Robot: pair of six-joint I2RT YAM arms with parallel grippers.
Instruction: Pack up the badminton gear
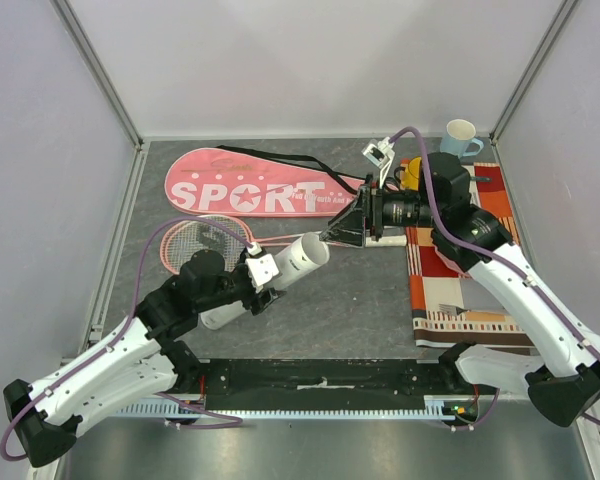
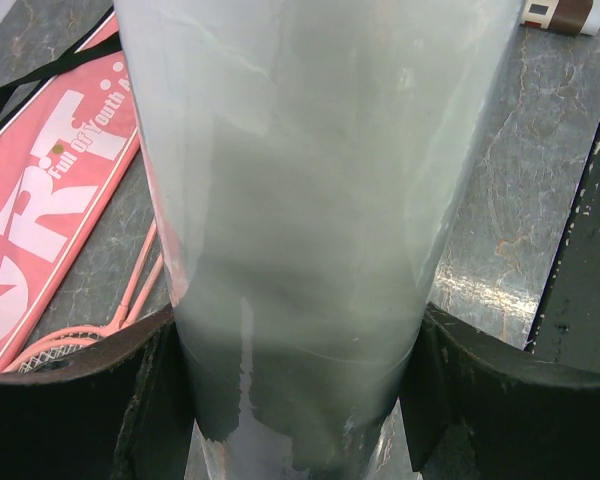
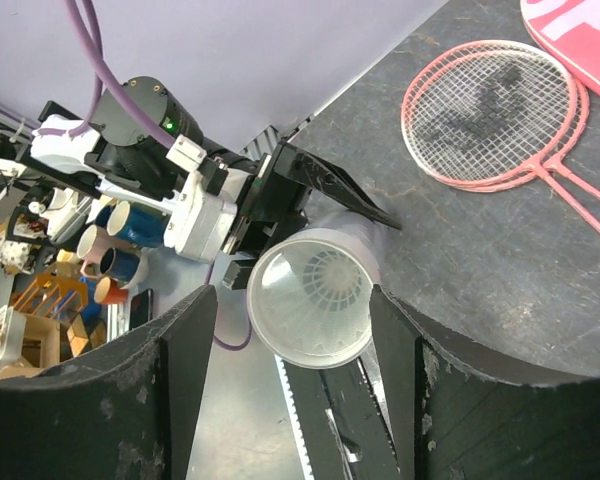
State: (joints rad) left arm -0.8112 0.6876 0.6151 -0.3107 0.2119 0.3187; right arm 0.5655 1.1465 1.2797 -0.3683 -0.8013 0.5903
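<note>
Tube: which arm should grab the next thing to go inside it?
The right arm. The left gripper is shut around the white tube, holding it, so it is busy. The right gripper is open and empty at the tube's mouth, where a shuttlecock sits inside.

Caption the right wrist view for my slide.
Left gripper holds the white tube, shuttlecock inside, its mouth facing the open right gripper; rackets behind.

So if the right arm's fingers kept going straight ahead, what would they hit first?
The right fingers would probably meet the open mouth of the white tube, which the left fingers hold aimed at them.
</note>
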